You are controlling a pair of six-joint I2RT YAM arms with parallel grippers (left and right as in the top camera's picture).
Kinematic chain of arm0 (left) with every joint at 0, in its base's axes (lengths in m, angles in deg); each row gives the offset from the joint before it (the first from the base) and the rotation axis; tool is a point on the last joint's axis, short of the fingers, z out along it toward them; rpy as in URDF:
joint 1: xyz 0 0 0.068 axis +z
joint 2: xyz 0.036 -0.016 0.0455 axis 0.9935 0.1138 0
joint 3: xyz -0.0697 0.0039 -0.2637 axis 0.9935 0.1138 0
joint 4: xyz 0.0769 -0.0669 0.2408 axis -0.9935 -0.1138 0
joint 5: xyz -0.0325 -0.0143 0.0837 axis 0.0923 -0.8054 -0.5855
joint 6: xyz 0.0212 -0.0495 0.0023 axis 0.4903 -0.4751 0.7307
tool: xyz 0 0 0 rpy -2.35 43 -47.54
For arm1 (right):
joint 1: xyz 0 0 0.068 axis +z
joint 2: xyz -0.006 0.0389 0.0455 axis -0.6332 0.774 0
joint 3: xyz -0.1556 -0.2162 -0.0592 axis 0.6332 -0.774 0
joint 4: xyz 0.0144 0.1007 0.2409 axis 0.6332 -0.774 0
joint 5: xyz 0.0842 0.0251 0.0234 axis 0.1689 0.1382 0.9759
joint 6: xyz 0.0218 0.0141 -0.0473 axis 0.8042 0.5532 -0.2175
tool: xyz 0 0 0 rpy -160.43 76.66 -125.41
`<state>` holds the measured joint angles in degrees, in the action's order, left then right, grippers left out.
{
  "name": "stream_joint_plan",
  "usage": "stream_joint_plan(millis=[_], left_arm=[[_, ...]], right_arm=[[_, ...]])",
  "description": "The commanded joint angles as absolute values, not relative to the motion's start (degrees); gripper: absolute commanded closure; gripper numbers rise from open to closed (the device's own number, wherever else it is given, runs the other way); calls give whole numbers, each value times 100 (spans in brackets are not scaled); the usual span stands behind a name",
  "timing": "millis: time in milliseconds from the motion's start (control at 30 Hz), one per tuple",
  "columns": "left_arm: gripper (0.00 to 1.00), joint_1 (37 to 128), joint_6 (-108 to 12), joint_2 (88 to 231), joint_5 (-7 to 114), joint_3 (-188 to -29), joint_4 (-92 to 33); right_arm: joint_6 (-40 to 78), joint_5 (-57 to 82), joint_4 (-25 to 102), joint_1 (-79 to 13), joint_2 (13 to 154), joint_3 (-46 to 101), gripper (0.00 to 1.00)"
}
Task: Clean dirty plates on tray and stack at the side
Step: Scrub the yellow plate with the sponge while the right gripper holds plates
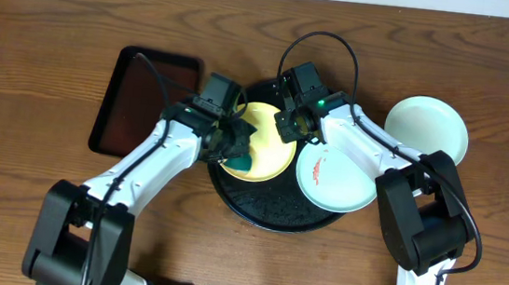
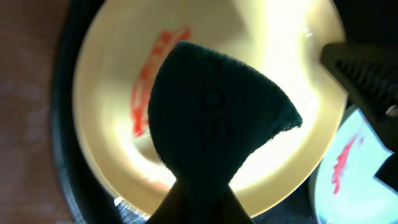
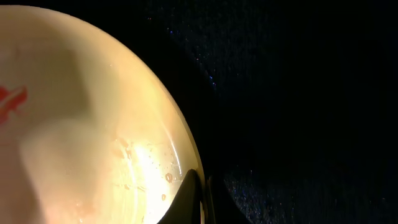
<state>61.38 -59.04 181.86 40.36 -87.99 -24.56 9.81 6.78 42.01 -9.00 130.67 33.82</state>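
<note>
The yellow plate [image 1: 272, 137] lies in the round black tray [image 1: 266, 214] and has a red smear on its left side in the left wrist view [image 2: 267, 43]. My left gripper [image 1: 229, 143] is shut on a teal sponge [image 2: 211, 118] and holds it over the yellow plate. My right gripper [image 3: 202, 199] is shut on the yellow plate's rim [image 3: 93, 124] at its far right side. A pale plate with a red smear [image 1: 335, 178] lies in the tray to the right. A clean pale plate [image 1: 427, 128] sits on the table to the right of the tray.
A dark rectangular tray [image 1: 142, 99] lies on the wooden table to the left of the round tray. The round tray's wet floor shows in the right wrist view [image 3: 298, 93]. Both arms meet over the tray's back half.
</note>
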Motion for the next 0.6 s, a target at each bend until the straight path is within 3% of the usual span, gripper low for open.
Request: stream_joint_plan(millis=[0,567], left_arm=[[93,6048,-6048,18262,4012,-8788,-2119],[92,6024,-6299,19159,3743,-8788,-1614]], right_arm=[[1108,623,4162,-918,13121,3410,99],[1051,621,3943,-913,13121,3410,99]])
